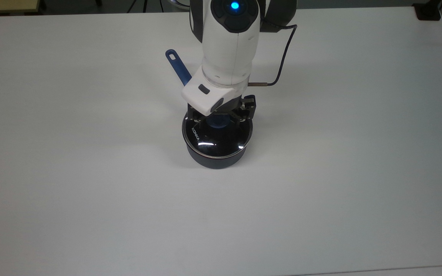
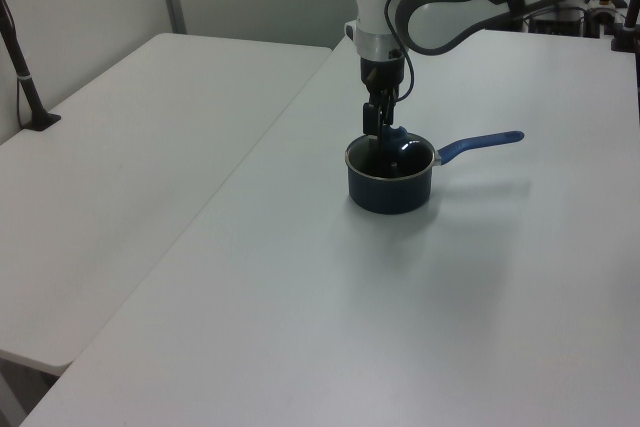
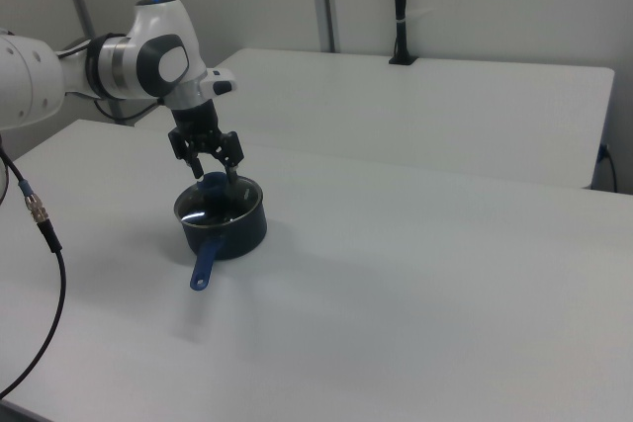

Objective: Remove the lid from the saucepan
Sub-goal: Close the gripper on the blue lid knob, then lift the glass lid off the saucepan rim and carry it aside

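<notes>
the saucepan (image 1: 215, 153) sits mid-table with the lid (image 1: 217, 135) seated on it, handle (image 1: 177, 67) poking out toward the arm's base. the gripper (image 1: 221, 119) is right above the pan, fingers spread either side of the blue knob (image 3: 214, 183), not pinching yet. i'd say get centred on the knob, drop a touch, squeeze square, then lift straight up so the rim doesn't drag the pan. surface is a plain white table (image 1: 359, 172); beyond the pan there's a second table (image 2: 130, 137) and partition walls (image 3: 475, 7).
</notes>
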`<action>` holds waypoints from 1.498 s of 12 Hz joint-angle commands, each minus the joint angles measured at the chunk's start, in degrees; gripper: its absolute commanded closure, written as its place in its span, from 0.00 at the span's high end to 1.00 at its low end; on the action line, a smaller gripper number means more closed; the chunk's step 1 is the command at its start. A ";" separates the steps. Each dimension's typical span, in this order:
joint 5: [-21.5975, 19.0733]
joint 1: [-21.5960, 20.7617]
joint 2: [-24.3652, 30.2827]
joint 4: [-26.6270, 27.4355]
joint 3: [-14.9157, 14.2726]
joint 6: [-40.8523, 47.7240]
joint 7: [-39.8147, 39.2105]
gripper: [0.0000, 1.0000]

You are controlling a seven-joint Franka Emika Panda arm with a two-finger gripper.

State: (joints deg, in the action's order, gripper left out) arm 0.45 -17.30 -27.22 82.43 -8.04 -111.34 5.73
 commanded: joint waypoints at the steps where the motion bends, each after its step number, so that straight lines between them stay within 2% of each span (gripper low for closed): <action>1: -0.10 -1.16 0.50 1.06 -0.40 -0.63 -0.72 0.70; 4: -0.10 -0.99 1.55 0.98 -0.49 0.86 -0.98 0.50; 7: -0.27 -0.46 3.56 0.45 -1.10 6.20 -3.78 0.41; 8: -0.27 -0.20 4.62 -0.51 -1.54 8.05 -4.58 0.41; 10: -0.27 0.16 5.85 -1.13 -4.52 11.14 -7.99 0.40; 14: -0.18 6.03 5.95 0.44 -7.42 10.45 -14.40 0.40; 18: 0.17 14.81 3.76 4.39 -7.61 5.45 -20.39 0.40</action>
State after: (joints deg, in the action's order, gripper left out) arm 0.58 -5.85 -23.11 83.91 -15.41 -102.36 -11.35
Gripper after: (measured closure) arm 0.396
